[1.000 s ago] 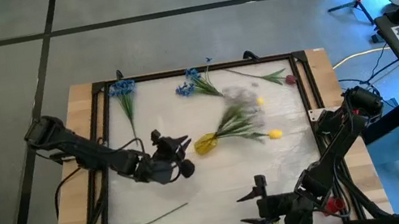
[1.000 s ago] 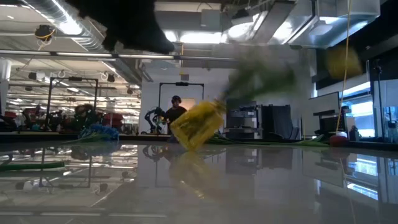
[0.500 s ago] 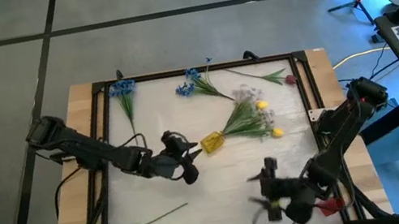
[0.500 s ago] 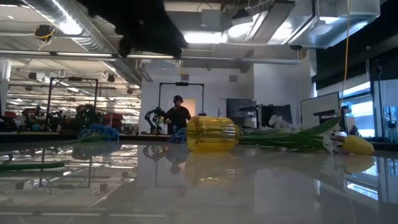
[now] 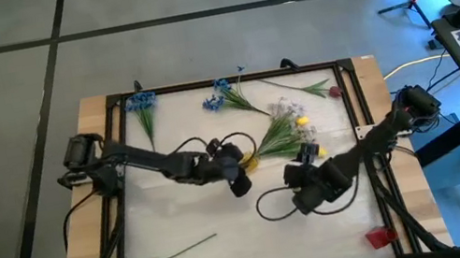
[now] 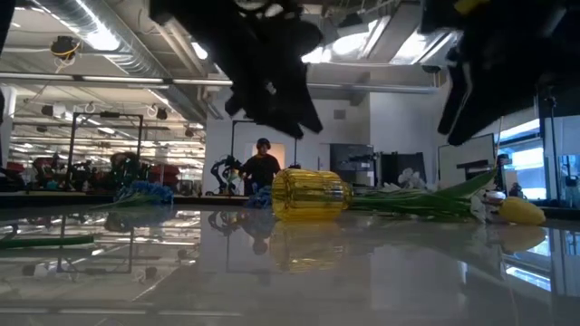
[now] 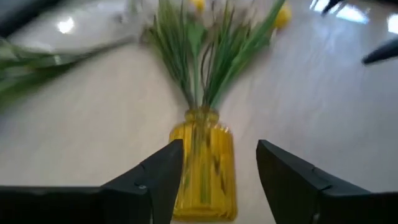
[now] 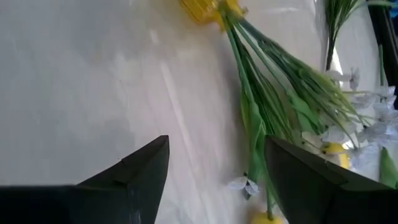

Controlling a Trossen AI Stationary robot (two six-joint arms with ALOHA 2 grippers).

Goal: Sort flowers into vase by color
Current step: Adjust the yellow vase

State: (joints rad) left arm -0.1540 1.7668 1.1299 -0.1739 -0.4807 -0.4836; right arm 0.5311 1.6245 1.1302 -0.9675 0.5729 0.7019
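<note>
Both arms have moved in toward the yellow vase (image 5: 246, 158) since the earlier pictures. It lies tipped over on its side, near the middle of the white table (image 5: 179, 214). Its mouth and the flowers (image 5: 283, 134) in it point away from the left gripper (image 5: 236, 173), with the stems running along the vase's long side. That gripper hangs open above the vase, holding nothing. The right gripper (image 5: 303, 187) waits open and empty, near the flower heads. Next, I think, the vase must be stood up.

White tabletop (image 5: 189, 217), wooden border (image 5: 81, 250), red object (image 5: 380, 237) at corner, person (image 6: 262, 166) standing in background
</note>
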